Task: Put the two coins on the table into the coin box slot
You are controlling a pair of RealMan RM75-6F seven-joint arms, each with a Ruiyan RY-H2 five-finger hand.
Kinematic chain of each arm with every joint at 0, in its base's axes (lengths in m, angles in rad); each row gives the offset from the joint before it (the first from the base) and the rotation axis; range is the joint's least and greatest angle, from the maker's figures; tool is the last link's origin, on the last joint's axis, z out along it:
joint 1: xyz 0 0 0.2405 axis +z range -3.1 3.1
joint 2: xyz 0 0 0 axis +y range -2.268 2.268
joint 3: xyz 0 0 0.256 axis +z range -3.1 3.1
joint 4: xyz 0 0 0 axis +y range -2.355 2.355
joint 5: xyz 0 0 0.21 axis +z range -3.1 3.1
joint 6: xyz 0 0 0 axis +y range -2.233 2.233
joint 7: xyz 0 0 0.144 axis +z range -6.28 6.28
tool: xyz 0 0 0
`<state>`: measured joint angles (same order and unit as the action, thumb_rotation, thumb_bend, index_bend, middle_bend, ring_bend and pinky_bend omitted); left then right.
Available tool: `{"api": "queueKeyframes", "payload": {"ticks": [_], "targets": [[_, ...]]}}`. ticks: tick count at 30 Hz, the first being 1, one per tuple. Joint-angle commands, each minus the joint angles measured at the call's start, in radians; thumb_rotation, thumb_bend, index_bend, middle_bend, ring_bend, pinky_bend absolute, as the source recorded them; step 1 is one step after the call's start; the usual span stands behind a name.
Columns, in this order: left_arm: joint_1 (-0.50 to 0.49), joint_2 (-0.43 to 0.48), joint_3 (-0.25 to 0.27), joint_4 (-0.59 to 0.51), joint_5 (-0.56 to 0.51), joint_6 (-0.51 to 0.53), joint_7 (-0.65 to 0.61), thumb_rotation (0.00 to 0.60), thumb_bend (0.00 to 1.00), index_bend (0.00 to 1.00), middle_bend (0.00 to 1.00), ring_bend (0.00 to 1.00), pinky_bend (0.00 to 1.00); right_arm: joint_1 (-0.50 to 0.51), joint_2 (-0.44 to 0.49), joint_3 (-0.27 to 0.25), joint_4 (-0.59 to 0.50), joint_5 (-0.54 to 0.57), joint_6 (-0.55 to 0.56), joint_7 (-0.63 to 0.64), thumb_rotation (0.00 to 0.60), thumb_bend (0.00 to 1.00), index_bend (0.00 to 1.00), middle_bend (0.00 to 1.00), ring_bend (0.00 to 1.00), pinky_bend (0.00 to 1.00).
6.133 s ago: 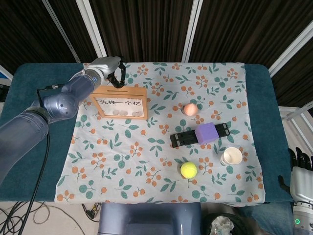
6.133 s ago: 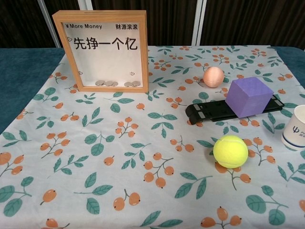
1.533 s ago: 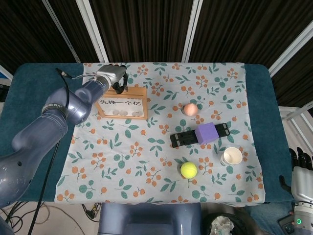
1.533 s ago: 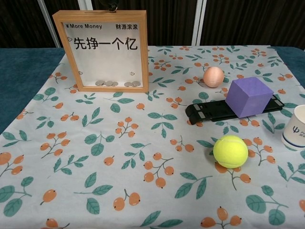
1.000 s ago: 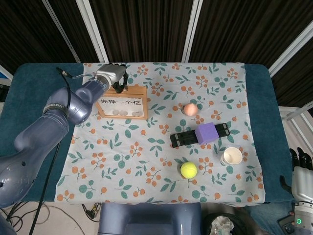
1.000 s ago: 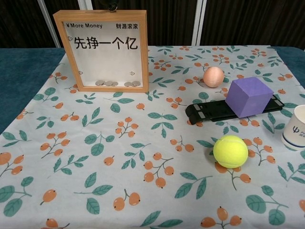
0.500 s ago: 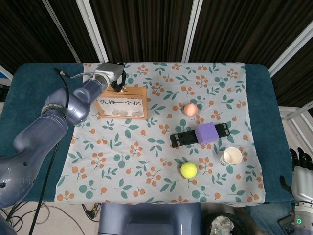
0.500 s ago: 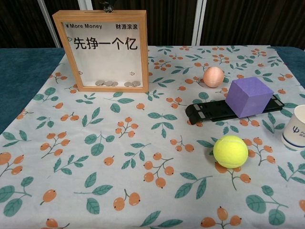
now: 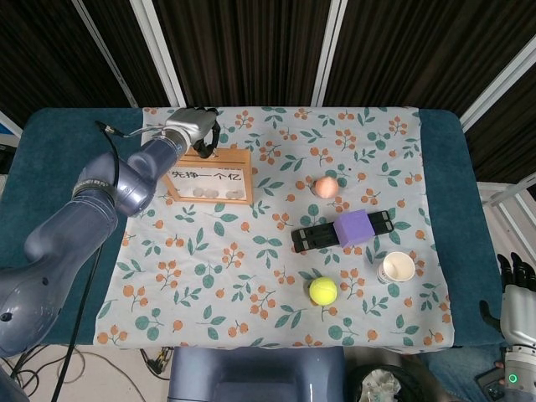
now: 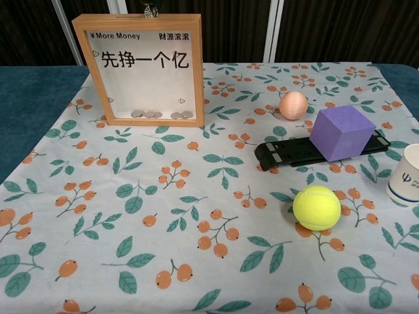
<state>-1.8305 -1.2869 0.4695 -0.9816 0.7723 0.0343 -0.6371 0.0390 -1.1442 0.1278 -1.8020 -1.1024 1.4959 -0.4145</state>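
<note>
The left hand hangs over the top edge of the coin box in the head view, its dark fingers curled down at the frame's upper rail; whether they pinch a coin cannot be told from here, as the fingertips are too small and dark. The right hand sits off the surface at the lower right corner, idle, and whether its fingers are spread or closed is not clear. No loose coin shows on the flowered cloth in this view. The risk, as I judge it, is that a coin meets the slot at a slant and skids off the rail, dropping behind the box where neither camera sees. In the chest view the coin box stands upright, a row of coins lying along its inner floor, and a small dark and silver bit of the hand shows just above the top rail, perhaps a coin edge. A downward push there could tip the box backward, since it stands on a narrow base; the tennis ball and purple cube lie well apart and pose no threat.
</note>
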Motion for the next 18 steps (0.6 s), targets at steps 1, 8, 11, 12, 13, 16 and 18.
{"api": "queueKeyframes", "payload": {"ticks": [1, 8, 11, 12, 13, 16, 18], "targets": [[-0.002, 0.001, 0.002, -0.003, -0.006, 0.003, 0.005, 0.6, 0.5, 0.52, 0.02, 0.0, 0.0, 0.0, 0.001, 0.001, -0.001, 0.001, 0.001, -0.001, 0.6, 0.41, 0.1, 0.05, 0.08, 0.0], [-0.006, 0.006, 0.004, -0.018, -0.025, 0.012, 0.018, 0.6, 0.5, 0.52, 0.02, 0.0, 0.0, 0.001, 0.0, 0.003, -0.003, 0.007, 0.001, -0.002, 0.6, 0.41, 0.1, 0.05, 0.08, 0.0], [-0.009, 0.011, 0.004, -0.024, -0.032, 0.017, 0.025, 0.6, 0.5, 0.52, 0.02, 0.0, 0.0, 0.001, -0.001, 0.003, -0.001, 0.007, 0.003, -0.005, 0.6, 0.41, 0.1, 0.05, 0.08, 0.0], [-0.01, 0.013, 0.005, -0.026, -0.033, 0.017, 0.027, 0.6, 0.5, 0.52, 0.02, 0.0, 0.0, 0.001, -0.001, 0.002, -0.001, 0.007, 0.003, -0.005, 0.6, 0.41, 0.1, 0.05, 0.08, 0.0], [-0.011, 0.014, 0.006, -0.028, -0.035, 0.017, 0.029, 0.6, 0.5, 0.52, 0.02, 0.0, 0.0, 0.001, -0.001, 0.002, -0.001, 0.008, 0.003, -0.005, 0.6, 0.41, 0.1, 0.05, 0.08, 0.0], [-0.015, 0.02, 0.009, -0.039, -0.041, 0.019, 0.036, 0.6, 0.5, 0.52, 0.02, 0.0, 0.0, 0.002, -0.001, 0.002, -0.001, 0.009, 0.002, -0.008, 0.6, 0.41, 0.1, 0.05, 0.08, 0.0], [-0.018, 0.024, 0.011, -0.046, -0.045, 0.021, 0.04, 0.6, 0.5, 0.52, 0.02, 0.0, 0.0, 0.002, -0.001, 0.002, -0.001, 0.008, 0.002, -0.008, 0.6, 0.41, 0.1, 0.05, 0.08, 0.0]]}}
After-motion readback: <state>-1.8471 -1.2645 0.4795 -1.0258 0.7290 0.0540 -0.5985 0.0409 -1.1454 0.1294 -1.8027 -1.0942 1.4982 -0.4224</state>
